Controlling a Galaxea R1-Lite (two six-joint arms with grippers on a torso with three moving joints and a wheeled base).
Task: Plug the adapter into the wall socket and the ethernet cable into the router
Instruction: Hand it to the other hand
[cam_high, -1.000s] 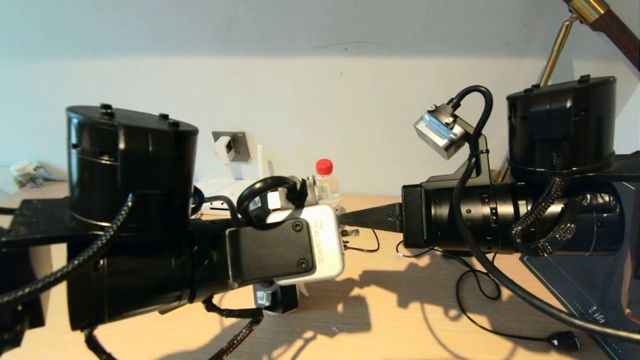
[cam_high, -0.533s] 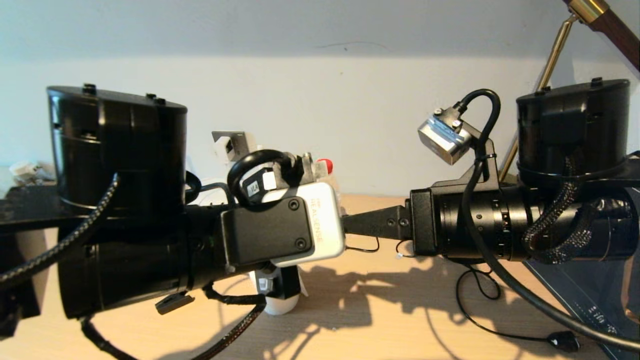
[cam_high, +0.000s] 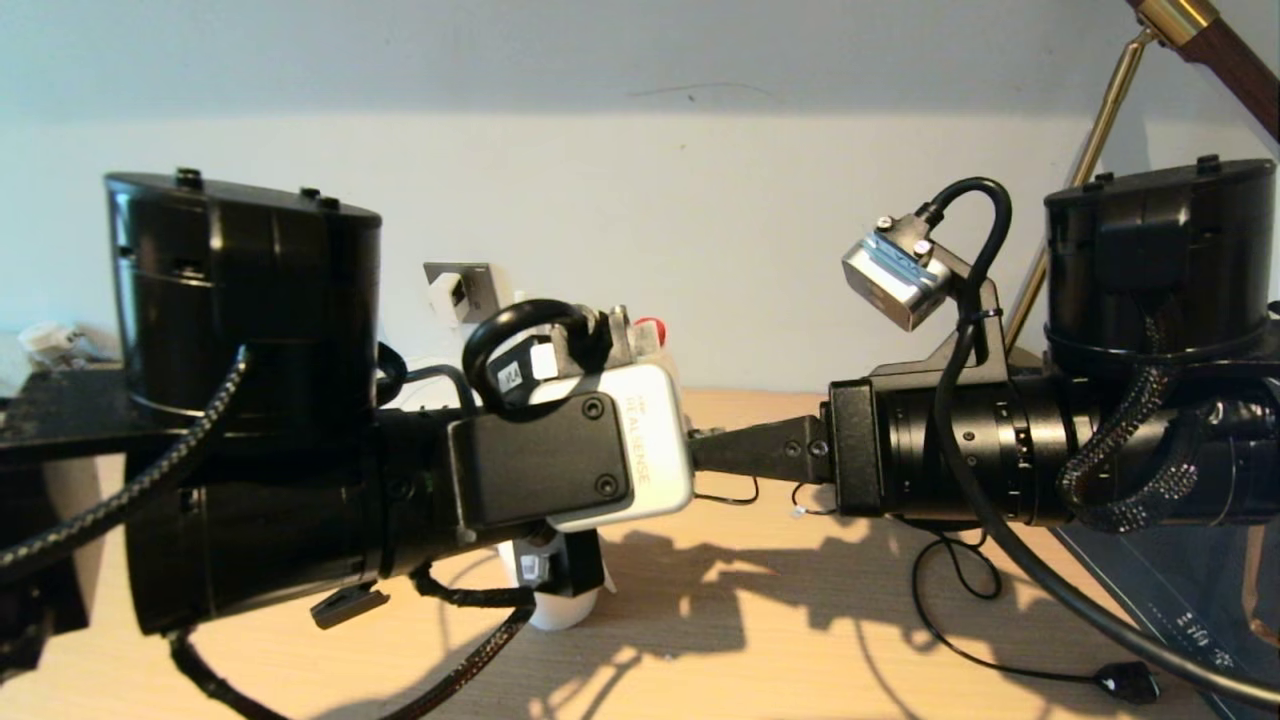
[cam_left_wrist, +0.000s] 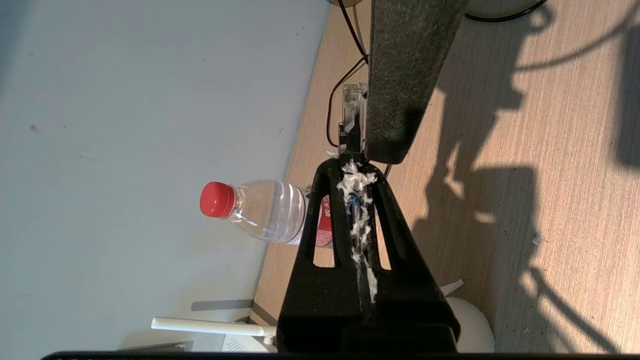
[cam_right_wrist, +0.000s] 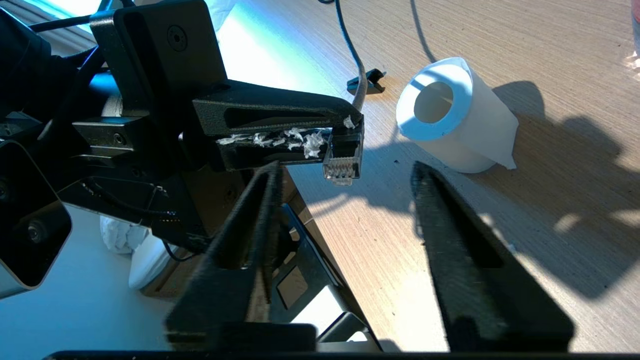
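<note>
The adapter (cam_high: 446, 291) sits already in the wall socket (cam_high: 478, 290), so I judge the cable step is in hand. My left gripper (cam_right_wrist: 345, 137) is clenched on the plug end of the ethernet cable (cam_right_wrist: 343, 159), in the air above the table (cam_high: 800, 640), with the router (cam_left_wrist: 210, 327) behind, near the wall. My right gripper (cam_right_wrist: 345, 195) has its fingers apart, one each side of this plug, holding nothing. Next I should close on the plug squarely, or draw back, so it can be turned to the router ports. Compared with one second ago, my right arm has drawn a little away from my left one, and my left arm has risen before the bottle (cam_left_wrist: 260, 210).
</note>
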